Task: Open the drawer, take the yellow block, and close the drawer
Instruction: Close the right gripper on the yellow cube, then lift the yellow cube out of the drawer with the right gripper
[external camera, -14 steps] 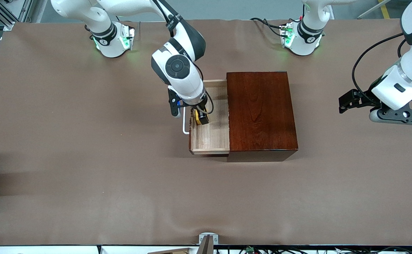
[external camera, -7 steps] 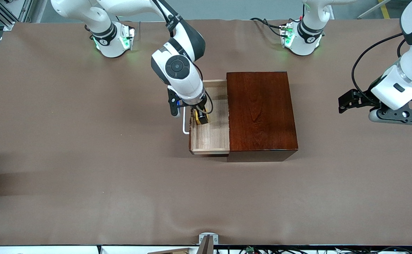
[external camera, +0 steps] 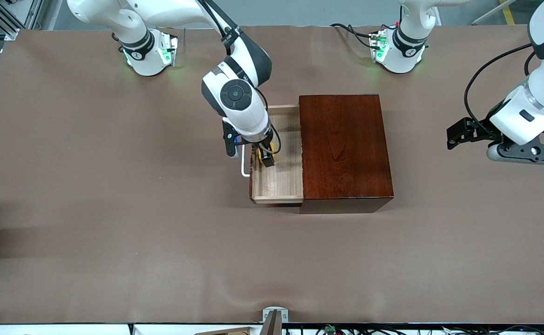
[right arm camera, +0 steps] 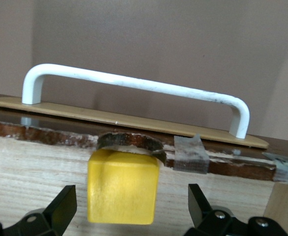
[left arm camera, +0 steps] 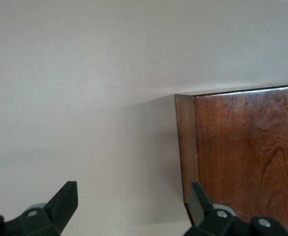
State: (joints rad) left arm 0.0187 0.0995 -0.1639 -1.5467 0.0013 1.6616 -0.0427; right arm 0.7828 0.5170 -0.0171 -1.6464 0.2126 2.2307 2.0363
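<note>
You are handling a small yellow block, and it looks light and rigid, with smooth flat faces that may be a little slick; I judge the safest hold is across two facing sides, with the pads low on them, so it does not twist or pop out. It is a plain bright-yellow cube with softly rounded edges; it sits in the open drawer, on the pale wood floor and tight against the inner side of the drawer front, just under the white handle; a dark worn patch marks the wood right above it.

Your right gripper is down inside the drawer with its fingers spread wide, one on each side of the block and clear of it; it holds nothing yet. The closeness of the drawer front leaves little room there, so keep the fingers clear of it.

The dark wooden box stands mid-table, the drawer pulled out toward the right arm's end. Your left gripper waits over the table by the box, fingers apart and empty.
</note>
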